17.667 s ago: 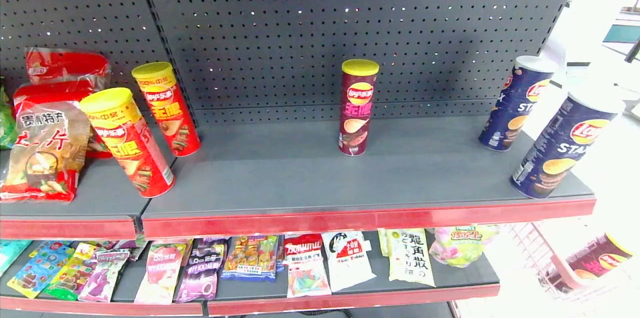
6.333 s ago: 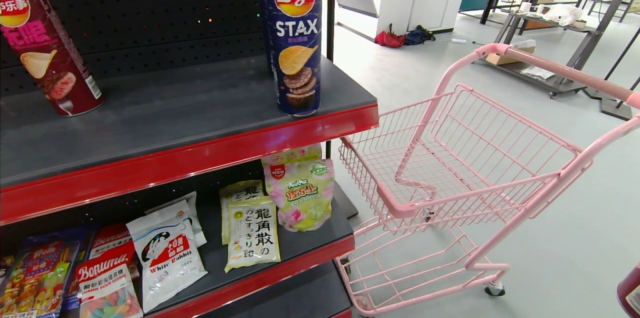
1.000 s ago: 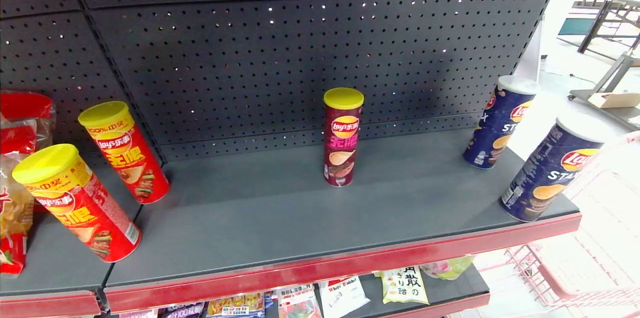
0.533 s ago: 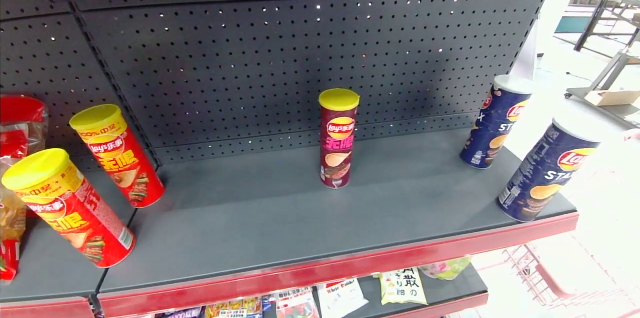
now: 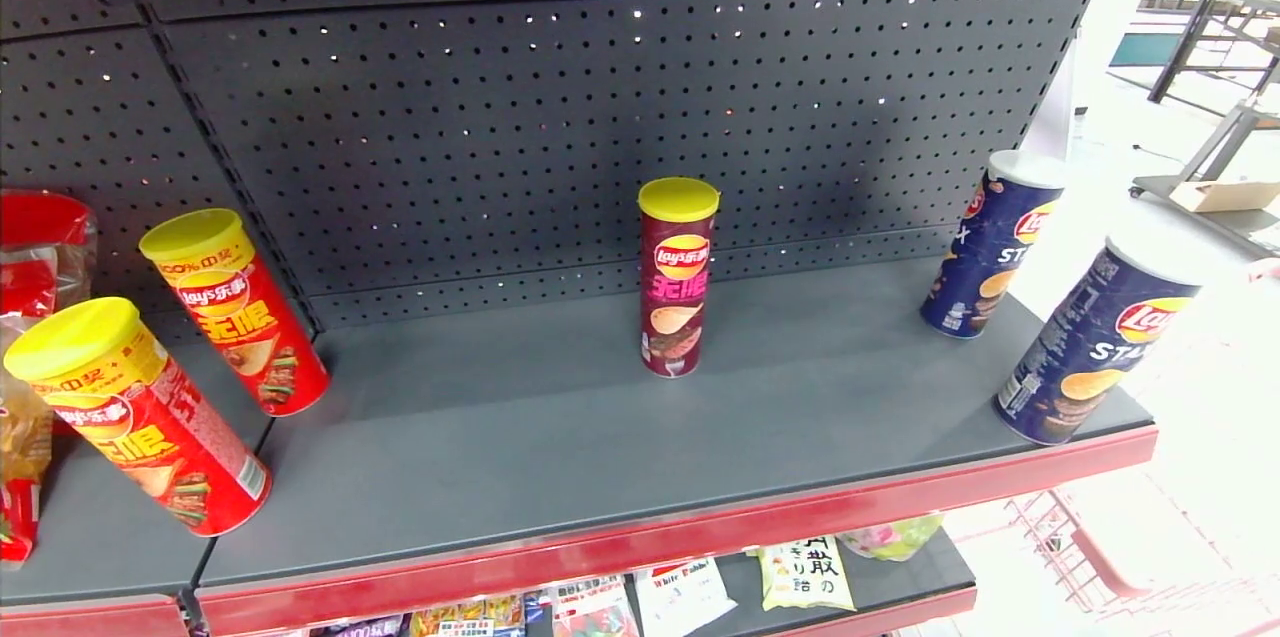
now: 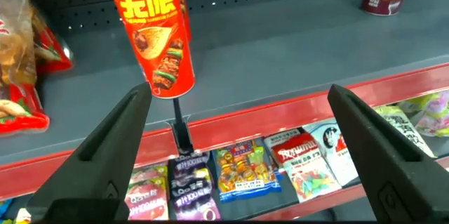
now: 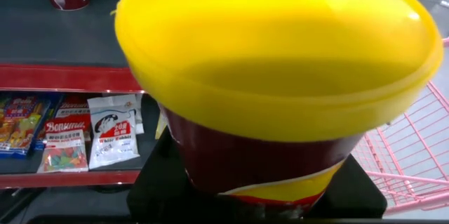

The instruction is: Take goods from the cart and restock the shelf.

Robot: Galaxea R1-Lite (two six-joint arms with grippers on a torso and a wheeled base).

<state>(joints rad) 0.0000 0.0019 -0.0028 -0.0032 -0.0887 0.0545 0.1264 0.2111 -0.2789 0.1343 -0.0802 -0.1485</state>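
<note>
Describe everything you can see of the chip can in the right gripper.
The chip can is a cylinder with a smooth bright yellow lid, plastic by its look, closed over a dark red body with a yellow stripe lower down. It is seen lid-first, close up and slightly tilted. The right gripper is shut on its lower body, with the pink cart behind.

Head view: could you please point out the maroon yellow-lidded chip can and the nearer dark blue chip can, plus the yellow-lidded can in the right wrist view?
maroon yellow-lidded chip can (image 5: pixel 677 295): head view, label middle.
nearer dark blue chip can (image 5: pixel 1095 345): head view, mid-body.
yellow-lidded dark red can (image 7: pixel 280 48): right wrist view, lid top.
</note>
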